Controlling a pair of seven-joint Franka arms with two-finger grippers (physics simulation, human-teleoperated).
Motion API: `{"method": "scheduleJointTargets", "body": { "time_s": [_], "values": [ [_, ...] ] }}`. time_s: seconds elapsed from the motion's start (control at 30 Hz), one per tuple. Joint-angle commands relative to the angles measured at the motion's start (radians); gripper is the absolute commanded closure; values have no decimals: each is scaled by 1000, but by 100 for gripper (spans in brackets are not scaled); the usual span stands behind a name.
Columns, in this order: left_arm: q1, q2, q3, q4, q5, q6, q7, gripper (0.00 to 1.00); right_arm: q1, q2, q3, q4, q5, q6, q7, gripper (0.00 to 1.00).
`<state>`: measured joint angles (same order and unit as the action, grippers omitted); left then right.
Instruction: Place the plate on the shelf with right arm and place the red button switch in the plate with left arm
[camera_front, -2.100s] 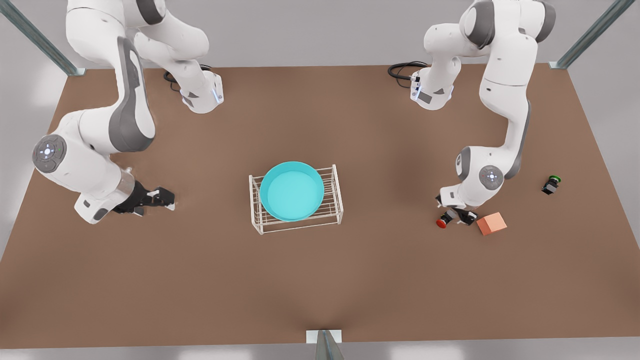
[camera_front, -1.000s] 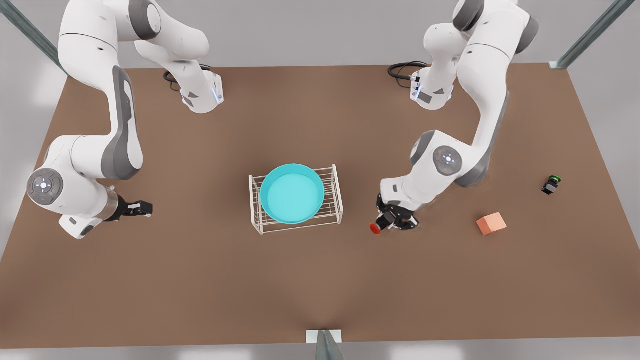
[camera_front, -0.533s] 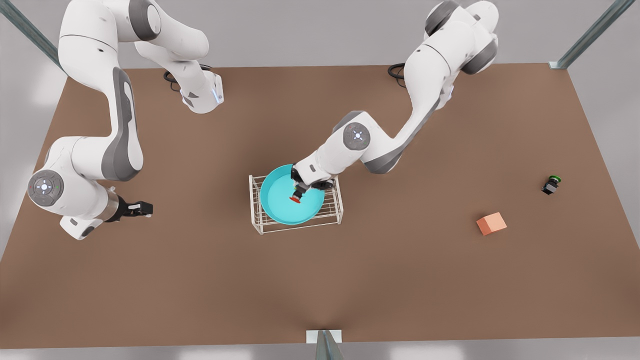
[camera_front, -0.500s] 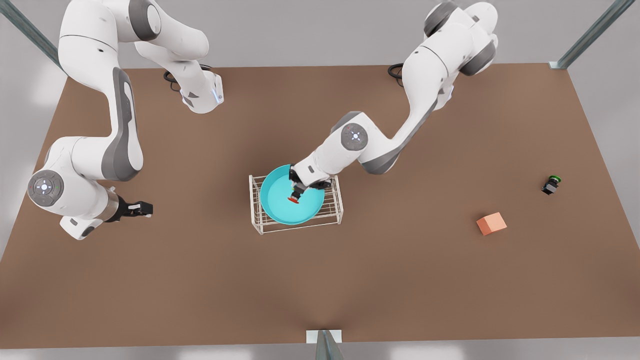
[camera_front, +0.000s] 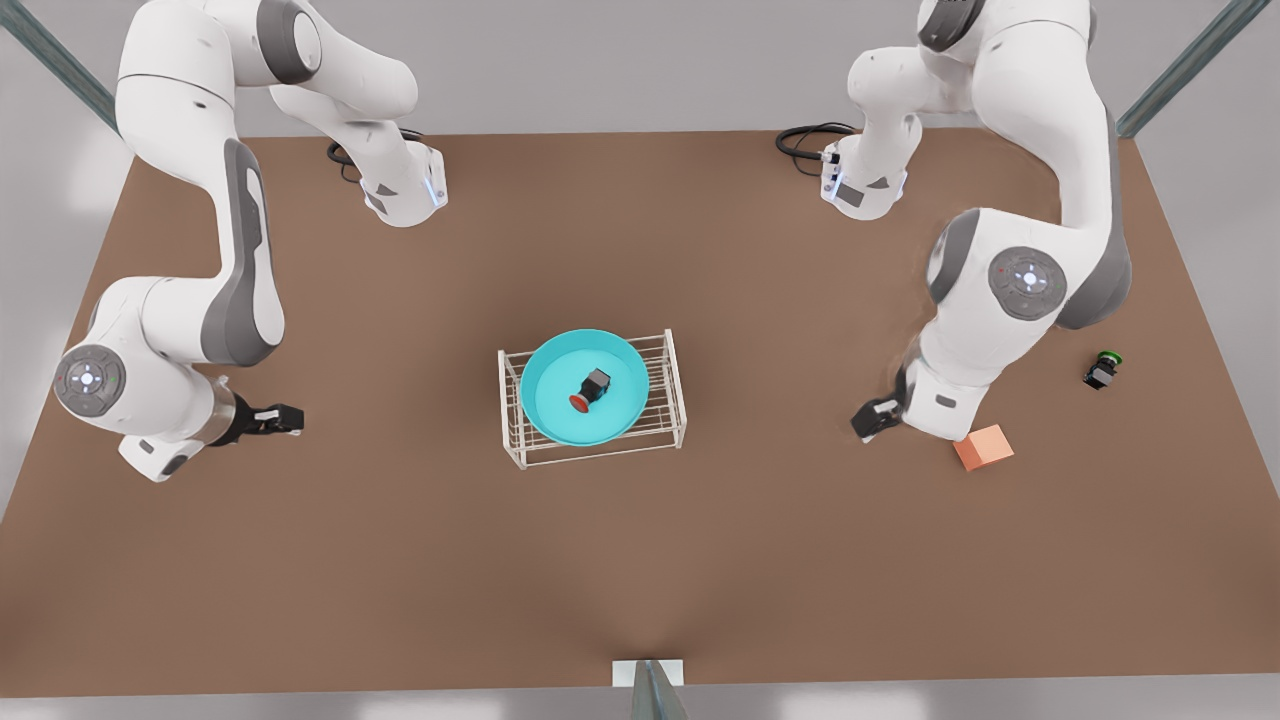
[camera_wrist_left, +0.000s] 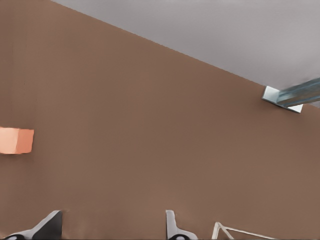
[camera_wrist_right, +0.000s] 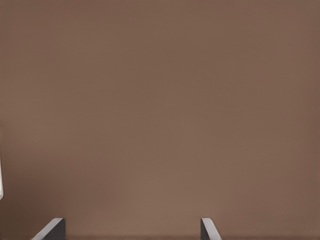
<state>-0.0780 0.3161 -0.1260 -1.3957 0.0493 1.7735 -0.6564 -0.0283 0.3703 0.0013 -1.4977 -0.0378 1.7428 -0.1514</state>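
Note:
The turquoise plate rests on top of the white wire shelf at the table's middle. Inside the plate lies the red button switch, tipped on its side with its red cap toward the front view's lower left; nothing grips it. My left gripper hangs high at the front view's right, well away from the shelf and just beside the orange cube. The left wrist view shows that gripper open and holding nothing. My right gripper waits at the front view's left, and it stands open over bare table.
A salmon-orange cube sits by the left gripper and appears in the left wrist view. A green-capped switch stands farther toward the front view's right edge. A corner of the shelf shows in the left wrist view.
The left gripper carried the red button switch over the plate, let it go there, and drew back to the front view's right near the cube. The right arm barely moved.

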Motion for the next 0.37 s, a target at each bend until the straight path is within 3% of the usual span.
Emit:
{"method": "scheduleJointTargets", "body": {
  "time_s": [0.0, 0.03, 0.13, 0.33],
  "values": [
    [-51, -86, 161, -92, -177, -193, 762, 0, -5, -1, 0, 0, 1, 0, -14, 0],
    [-51, -186, 155, -264, -177, -52, 758, 0, -5, 1, 0, 0, 1, 0, -14, 0],
    [-63, -129, 154, -164, -140, -60, 758, 0, -7, 2, 0, 0, 1, 0, -14, 0],
    [-57, -115, 155, -151, -151, -54, 748, 0, -7, 1, 0, 0, 3, 0, -14, 0]
  ]
}}
